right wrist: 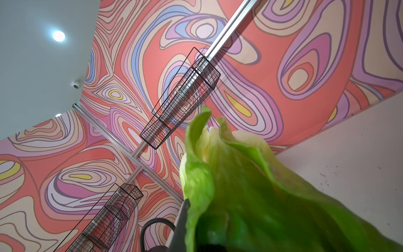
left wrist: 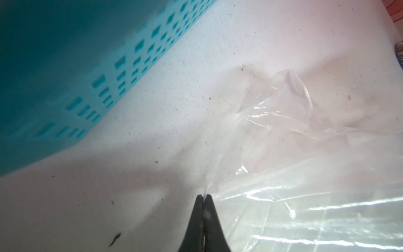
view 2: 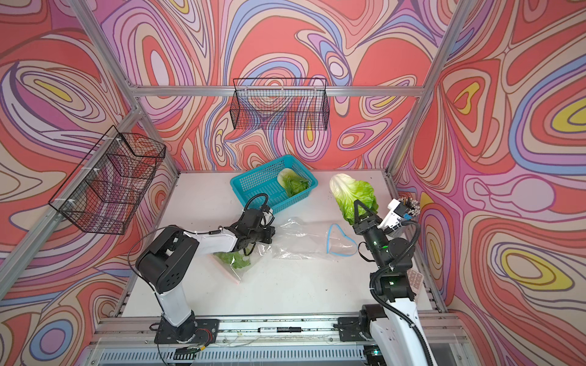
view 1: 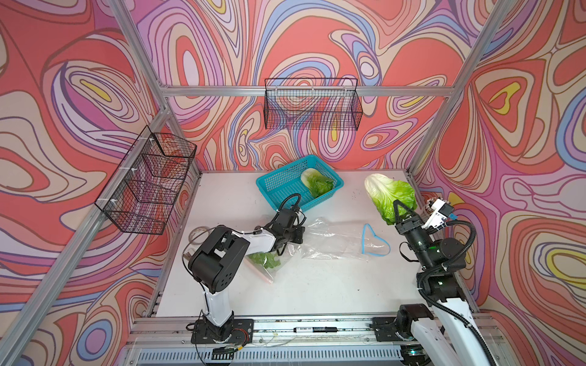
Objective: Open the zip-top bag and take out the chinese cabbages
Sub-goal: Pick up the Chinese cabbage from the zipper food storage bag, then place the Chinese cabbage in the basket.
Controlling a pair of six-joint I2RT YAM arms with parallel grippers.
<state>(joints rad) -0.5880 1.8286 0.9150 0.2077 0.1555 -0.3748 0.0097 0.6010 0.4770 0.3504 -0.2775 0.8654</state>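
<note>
Left wrist view: my left gripper (left wrist: 204, 197) has its jaws pressed together on a fold of clear film. Nothing else sits between them.
Right jaws: my right gripper (view 1: 402, 210) is clamped on the leafy end of the held cabbage (view 1: 387, 193). The head is in the air over the far right of the table (view 1: 317, 285), white base pointing away from the jaws.
Blue-zip bag (view 1: 333, 240): lies crumpled at mid-table between the two arms. Its blue zip (view 1: 375, 240) is spread into an open loop at the right end. I see no greens inside.
Basket (view 1: 279, 198): stands at far centre, just beyond the left gripper. It holds the basket cabbage (view 1: 317, 185).
Bagged cabbage (view 1: 264, 260): lies near left, partly under my left forearm, inside clear film with a pink edge (view 1: 266, 275). I cannot tell whether this film belongs to the same bag.
Done, as I judge it: bag mouth opened; one head delivered to the basket; one head out and in transit.
Outstanding, as I judge it: set down the held cabbage, probably in the basket; then extract the bagged cabbage, which may need that pink edge opened first.
</note>
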